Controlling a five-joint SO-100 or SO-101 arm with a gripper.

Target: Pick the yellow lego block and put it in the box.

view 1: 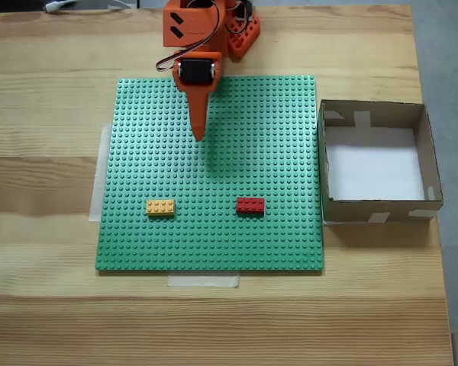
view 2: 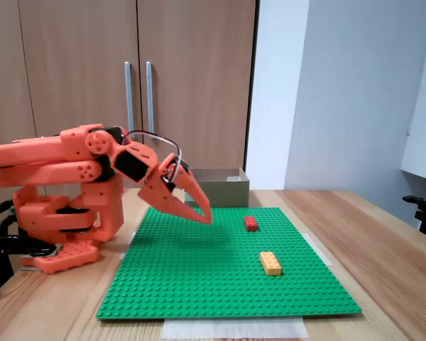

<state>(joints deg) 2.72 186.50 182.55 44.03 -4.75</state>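
Wooden worktop point(view 1: 46, 152), light grain, carrying a green studded baseplate point(view 1: 275, 137) taped down at its left and near edges in the downward fixed view. Yellow lego block point(view 1: 160, 207): lying flat on the baseplate, studs up, in the near-left part of the plate as that view shows it; also seen in the side-on fixed view point(view 2: 270, 262) towards the plate's near right. Red brick point(view 1: 250, 204): flat on the baseplate, level with the yellow one and well apart from it, on the side nearer the box. Box point(view 1: 435, 171): brown cardboard, white floor, pale tape patches on its walls, standing on the worktop just beside the baseplate's right edge in the downward view, nothing inside. Orange arm point(view 2: 57, 160): base off the far edge of the baseplate, folded low. Claw point(view 1: 199, 131): over the far half of the baseplate, tips pointing down and raised off the studs in the side-on view point(view 2: 205, 217), fingers together, clasping nothing, well apart from both bricks. Wooden cabinet doors point(view 2: 78, 71) with metal handles behind the arm.
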